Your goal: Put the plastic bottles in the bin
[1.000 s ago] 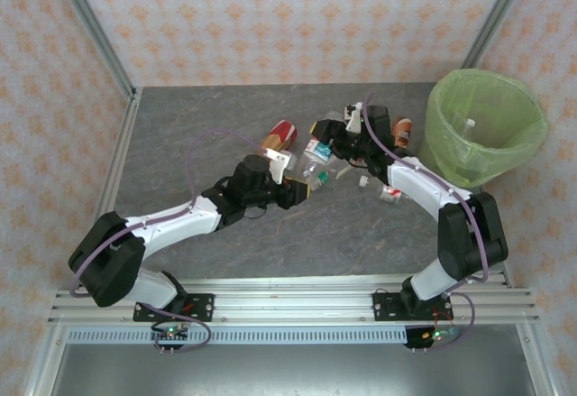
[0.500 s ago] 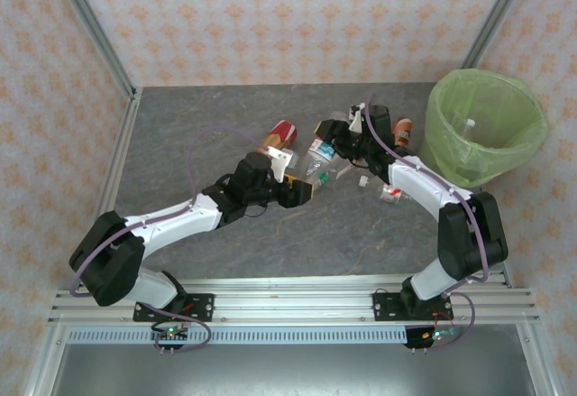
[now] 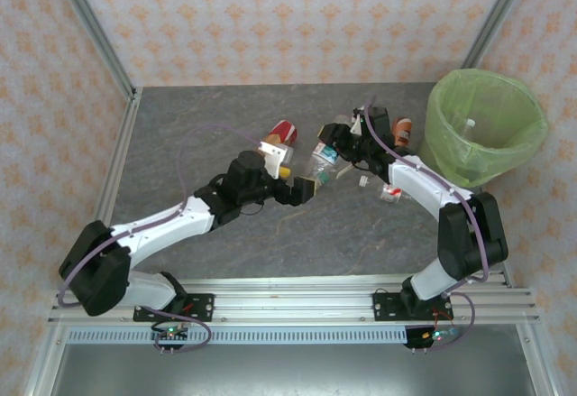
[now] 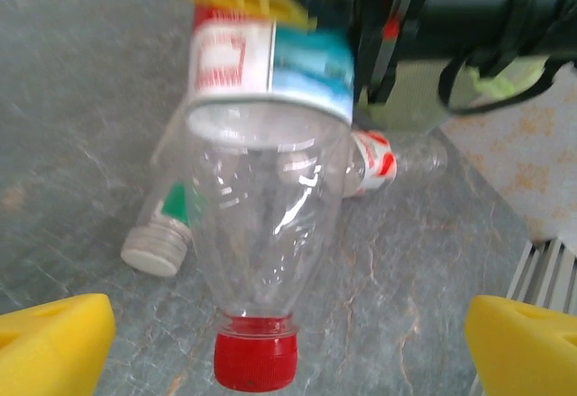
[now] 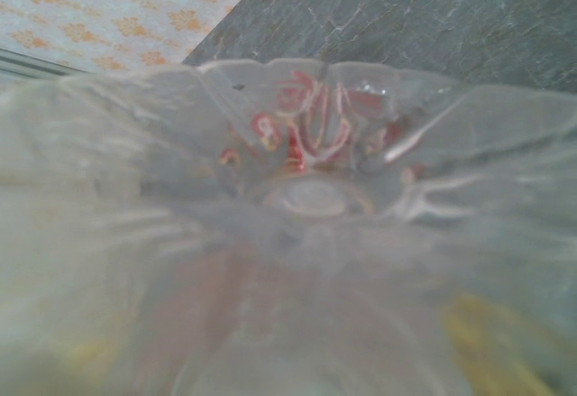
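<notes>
The right gripper [image 3: 329, 140] is clamped on the labelled end of a clear red-capped bottle [image 4: 263, 188] near the middle of the table [image 3: 198, 125], well apart from the lime-lined bin [image 3: 532, 116] at the far right. The left gripper [image 3: 303, 188] faces the bottle's cap. Its yellow fingertips [image 4: 52, 342] are spread wide on either side, touching nothing.

Clear bottle [image 4: 261, 216] with red cap [image 4: 255, 360], red-white-blue label [image 4: 270, 58]; lime-green bin [image 3: 444, 121]; grey veined table [image 3: 180, 107]; neighbouring cap [image 4: 155, 250] looks greyish.
</notes>
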Motion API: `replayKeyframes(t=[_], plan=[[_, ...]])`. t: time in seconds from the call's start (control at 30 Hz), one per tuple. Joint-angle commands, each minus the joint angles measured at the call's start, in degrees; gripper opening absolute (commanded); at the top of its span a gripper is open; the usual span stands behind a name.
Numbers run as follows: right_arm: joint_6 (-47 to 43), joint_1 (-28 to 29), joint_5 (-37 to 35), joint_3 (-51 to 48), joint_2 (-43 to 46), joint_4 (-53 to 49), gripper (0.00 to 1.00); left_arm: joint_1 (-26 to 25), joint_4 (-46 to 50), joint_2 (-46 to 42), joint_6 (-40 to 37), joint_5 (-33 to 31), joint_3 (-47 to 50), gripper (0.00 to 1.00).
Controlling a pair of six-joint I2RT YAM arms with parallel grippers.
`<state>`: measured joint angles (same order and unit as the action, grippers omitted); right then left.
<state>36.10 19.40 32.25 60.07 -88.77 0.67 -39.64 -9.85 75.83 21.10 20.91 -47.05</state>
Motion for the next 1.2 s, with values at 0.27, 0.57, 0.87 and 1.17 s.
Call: replayKeyframes(t=[0.27,0.57,0.87,1.17], plan=[[-7.35,-0.24,-5.58,4.69,3.46,-7.38,0.51,0.15,0.75,-9.79,2.89,-21.1,4.84,1.0],[-11.14,-0.24,-8.59,6.17,6.8,-9.75,0.51,0.26,0.79,-16.22,10.88,-39.17,10.67,1.0],[-14.08,-0.33,-12.98,7.84,10.9,-11.83,0.5,2.02,20.44,-8.98,26.44,-51.06,5.42,1.0],[-15.16,-1.89,-14.15,8.63,16.75,-9.1,0.48,2.02,20.39,-2.65,26.8,-48.09,2.92,1.0]])
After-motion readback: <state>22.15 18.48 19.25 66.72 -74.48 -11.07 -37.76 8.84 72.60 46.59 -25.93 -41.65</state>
